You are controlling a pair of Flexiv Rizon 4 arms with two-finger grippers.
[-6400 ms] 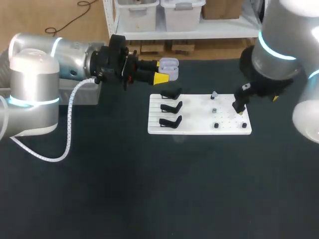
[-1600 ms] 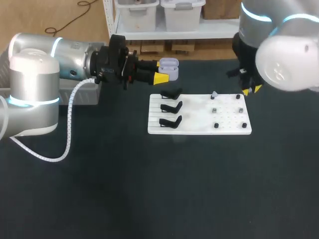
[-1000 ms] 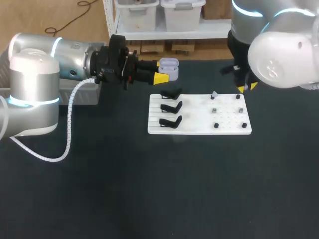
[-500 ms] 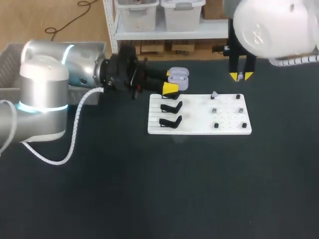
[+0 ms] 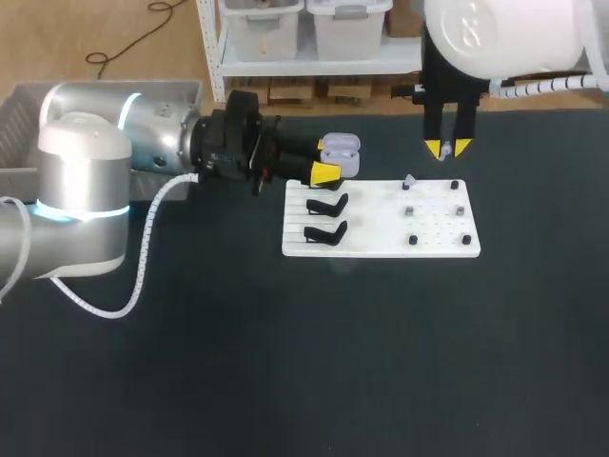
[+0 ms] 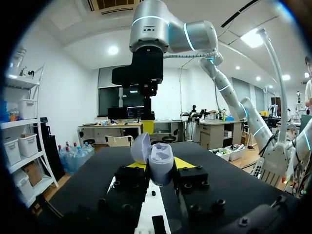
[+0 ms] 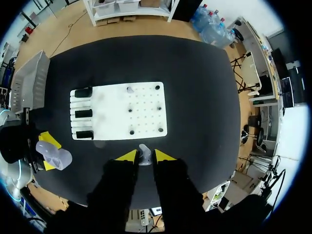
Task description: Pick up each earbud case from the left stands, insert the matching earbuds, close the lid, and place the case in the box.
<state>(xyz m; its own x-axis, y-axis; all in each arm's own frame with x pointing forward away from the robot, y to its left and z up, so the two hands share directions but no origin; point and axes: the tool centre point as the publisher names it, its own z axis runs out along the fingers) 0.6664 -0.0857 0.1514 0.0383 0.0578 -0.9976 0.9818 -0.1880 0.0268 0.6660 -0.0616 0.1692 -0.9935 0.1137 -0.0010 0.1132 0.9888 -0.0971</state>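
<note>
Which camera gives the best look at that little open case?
The left wrist view: the case, lid open, is close up, held in the left hand. The head view and right wrist view show it only small.

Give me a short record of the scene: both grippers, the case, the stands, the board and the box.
left gripper: shut on the case, by the board's stand end
case: pale lilac, lid open
right gripper: shut on an earbud, raised over bare table beside the board
stands: three, black, all empty
board: white, one pale earbud on board at its far edge
box: grey, at the table's left edge
</note>
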